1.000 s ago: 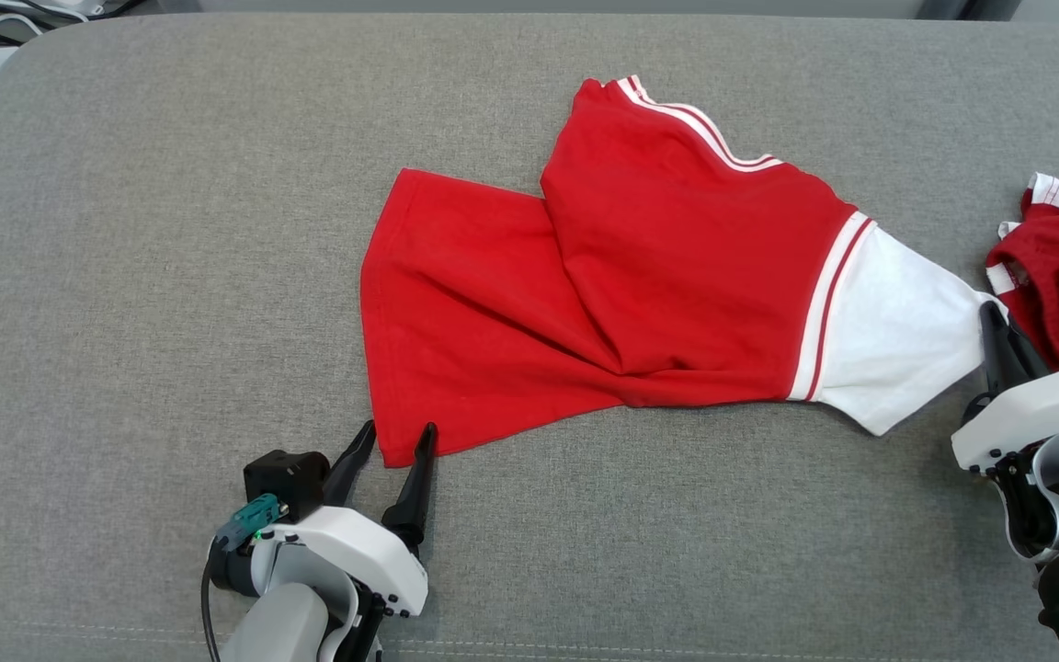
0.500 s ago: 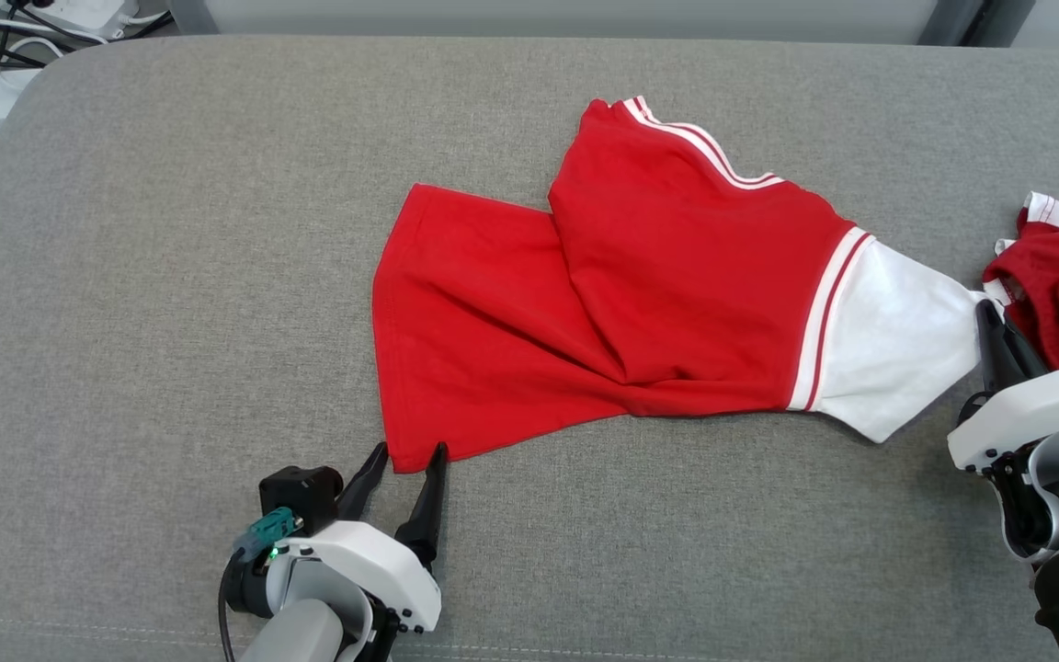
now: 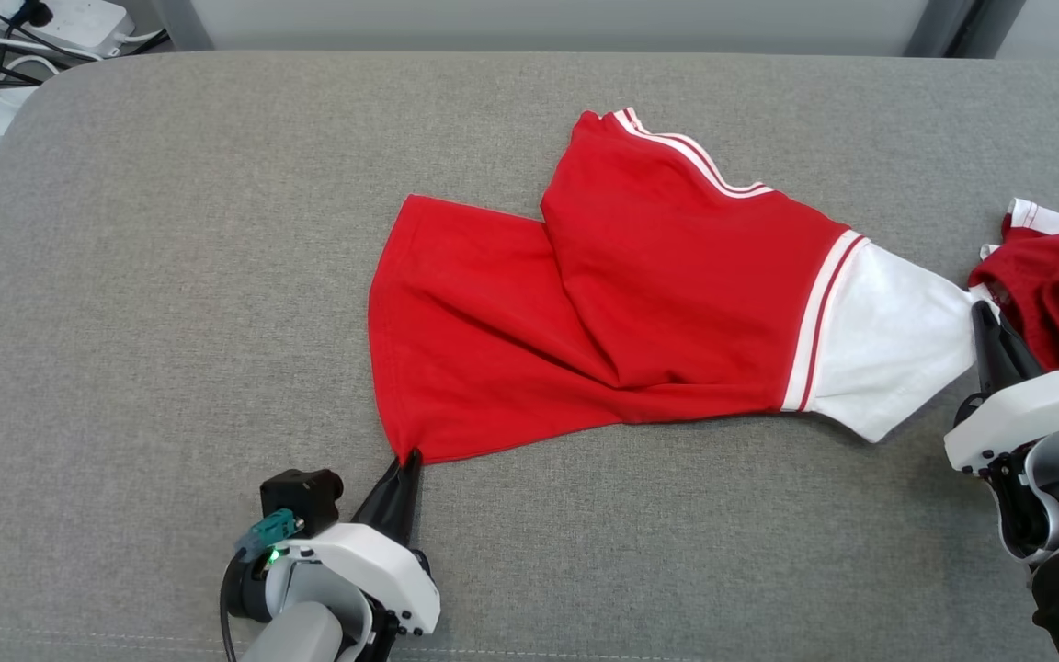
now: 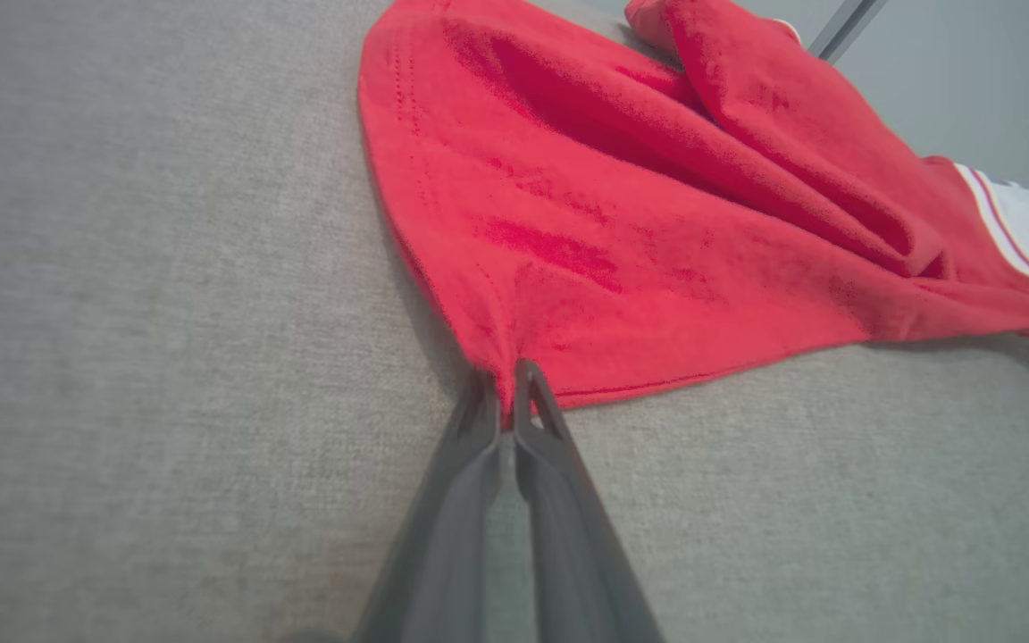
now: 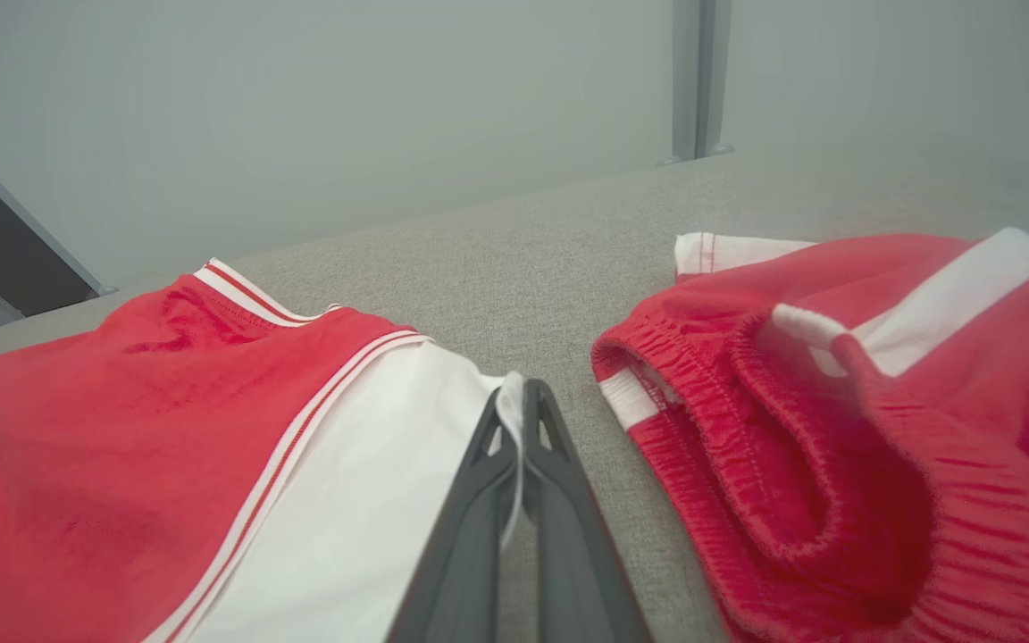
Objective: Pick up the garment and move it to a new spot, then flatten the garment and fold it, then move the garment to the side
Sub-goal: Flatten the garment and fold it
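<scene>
Red garment (image 3: 677, 303) pinched by left gripper (image 3: 410, 457), right gripper (image 3: 980, 311).

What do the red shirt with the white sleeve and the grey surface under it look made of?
Red shirt with white sleeve: soft matte knit, probably cotton jersey; it drapes in loose folds and has a stitched hem. Grey surface: matte woven upholstery fabric, likely over padding; fine heathered weave, rounded corner.

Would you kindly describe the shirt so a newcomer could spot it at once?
On the grey cushion, look to the middle: the red shirt lies spread out. Unlike the bunched red shorts at the right edge, it has one white sleeve.
</scene>
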Controlling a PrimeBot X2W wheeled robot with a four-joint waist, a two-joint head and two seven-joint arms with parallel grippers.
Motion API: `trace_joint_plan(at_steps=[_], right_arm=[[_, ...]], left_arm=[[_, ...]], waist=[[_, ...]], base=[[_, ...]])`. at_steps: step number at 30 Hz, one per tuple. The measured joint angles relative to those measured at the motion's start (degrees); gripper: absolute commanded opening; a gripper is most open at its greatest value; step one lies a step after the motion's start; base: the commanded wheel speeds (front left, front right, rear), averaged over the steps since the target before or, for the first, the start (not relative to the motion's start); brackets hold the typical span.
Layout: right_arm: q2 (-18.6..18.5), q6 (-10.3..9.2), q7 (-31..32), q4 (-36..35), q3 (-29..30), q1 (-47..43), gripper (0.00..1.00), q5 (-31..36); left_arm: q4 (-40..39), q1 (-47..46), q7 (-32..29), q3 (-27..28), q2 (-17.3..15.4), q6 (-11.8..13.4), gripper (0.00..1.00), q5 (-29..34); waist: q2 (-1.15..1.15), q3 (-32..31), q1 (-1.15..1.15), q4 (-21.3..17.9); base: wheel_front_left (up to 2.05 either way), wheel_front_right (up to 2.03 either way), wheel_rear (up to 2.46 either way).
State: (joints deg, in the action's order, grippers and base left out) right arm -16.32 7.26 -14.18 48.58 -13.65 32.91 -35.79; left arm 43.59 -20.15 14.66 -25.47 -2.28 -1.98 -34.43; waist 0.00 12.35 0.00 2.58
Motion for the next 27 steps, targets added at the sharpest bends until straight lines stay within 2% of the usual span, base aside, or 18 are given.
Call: trace_joint_plan(at_steps=[5, 11, 19, 27], right_arm=[[0.0, 0.00, 0.0, -2.0, 0.1, 0.0, 0.00, -1.1], [0.5, -0.01, 0.0, -5.9, -0.9, 0.3, 0.00, -5.4], [1.8, -0.01, 1.1, -10.7, -2.4, 8.9, 0.00, -10.7], [2.0, -0.01, 0.5, -12.0, 0.5, 18.7, 0.00, -12.8]], left_arm=[[-3.9, 0.0, 0.0, 3.8, 0.0, -0.6, 0.00, 0.6], [-5.8, -1.9, 0.0, 6.9, -1.1, -3.3, 0.00, 2.6], [-2.1, -19.0, -4.8, 6.8, -7.8, -4.7, 0.00, 3.1], [-1.6, -32.2, -6.0, 6.1, -11.5, -5.1, 0.00, 3.0]], waist=[[0.00, -0.6, 0.00, 0.8], [0.00, -1.7, 0.00, 1.5], [0.00, -2.7, 0.00, 0.5], [0.00, -4.6, 0.00, -1.0]], base=[[0.00, 0.00, 0.00], [0.00, 0.00, 0.00], [0.00, 0.00, 0.00], [0.00, 0.00, 0.00]])
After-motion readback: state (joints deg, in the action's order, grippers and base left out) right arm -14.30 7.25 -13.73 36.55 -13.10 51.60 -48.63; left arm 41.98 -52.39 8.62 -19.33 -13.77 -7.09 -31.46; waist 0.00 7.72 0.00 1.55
